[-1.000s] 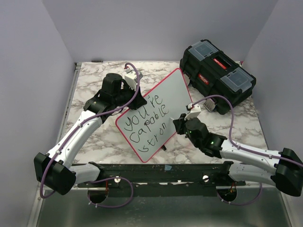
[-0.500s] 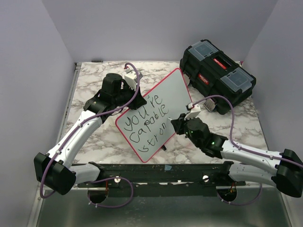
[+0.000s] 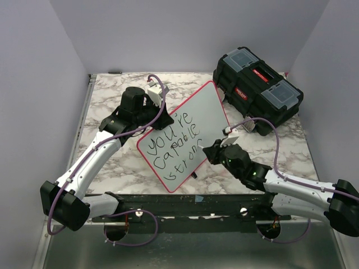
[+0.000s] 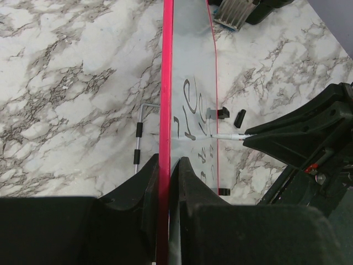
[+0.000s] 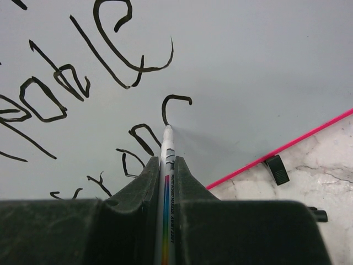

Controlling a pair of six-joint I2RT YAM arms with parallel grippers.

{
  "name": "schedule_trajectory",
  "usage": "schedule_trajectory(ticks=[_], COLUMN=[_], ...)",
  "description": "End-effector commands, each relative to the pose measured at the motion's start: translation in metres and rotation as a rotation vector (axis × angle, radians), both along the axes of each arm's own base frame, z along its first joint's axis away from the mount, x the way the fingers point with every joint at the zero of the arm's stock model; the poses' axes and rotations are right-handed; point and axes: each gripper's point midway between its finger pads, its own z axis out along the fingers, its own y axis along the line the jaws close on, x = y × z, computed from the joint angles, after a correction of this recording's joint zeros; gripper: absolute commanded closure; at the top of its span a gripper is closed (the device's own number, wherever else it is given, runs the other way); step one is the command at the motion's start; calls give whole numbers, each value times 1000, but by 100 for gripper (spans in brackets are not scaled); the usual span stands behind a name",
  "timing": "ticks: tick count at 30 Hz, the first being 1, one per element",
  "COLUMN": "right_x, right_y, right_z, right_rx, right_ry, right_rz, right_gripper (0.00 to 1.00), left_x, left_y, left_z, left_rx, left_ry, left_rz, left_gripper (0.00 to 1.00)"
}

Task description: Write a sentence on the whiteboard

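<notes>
The whiteboard (image 3: 208,106), white with a red-pink rim, stands tilted on the marble table, and my left gripper (image 3: 147,120) is shut on its upper-left edge. In the left wrist view the jaws (image 4: 165,161) pinch the rim of the whiteboard (image 4: 190,66). The sentence (image 3: 171,143) runs in three black lines, and the last line ends in a fresh hooked stroke (image 5: 176,98). My right gripper (image 3: 209,150) is shut on a white marker (image 5: 167,144) whose tip touches the board just below that stroke. The same marker (image 4: 226,136) shows from the left wrist.
A black toolbox (image 3: 258,89) sits at the back right, close behind the board's far corner. A thin metal rod (image 4: 138,141) lies on the marble left of the board. Small black clips (image 4: 223,112) sit on the board's rim. Purple walls close in both sides.
My right gripper has shifted slightly towards the near edge with the marker, adding a curved stroke after "stron". The left arm and the board have held still.
</notes>
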Motion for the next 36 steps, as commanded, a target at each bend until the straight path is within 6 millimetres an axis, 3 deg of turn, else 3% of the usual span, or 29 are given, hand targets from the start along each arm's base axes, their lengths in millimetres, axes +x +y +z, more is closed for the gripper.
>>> schedule_trajectory(ticks=[1,11,19,28,36], right_x=[-7,8,23,30,27], right_y=[-11,-22,-12,-1,1], right_z=[-25,-14,13,28,19], right_rx=[-53,-98,-117,-106,-108], right_ry=[65,22,-46,-76,-54], right_rz=[-19,-111,-116,-101,-87], right_gripper=[99,99,99,99,99], left_x=[-15,-16,-16,-16,-16], left_y=[11,11,11,11,12], left_z=[-45,-45,-44,-44,-44], left_rx=[154,155,155,155,155], left_ry=[77,78,74,74,74], left_rz=[-42,-44,-44,-44,-44], left_gripper=[100,100,100,100,100])
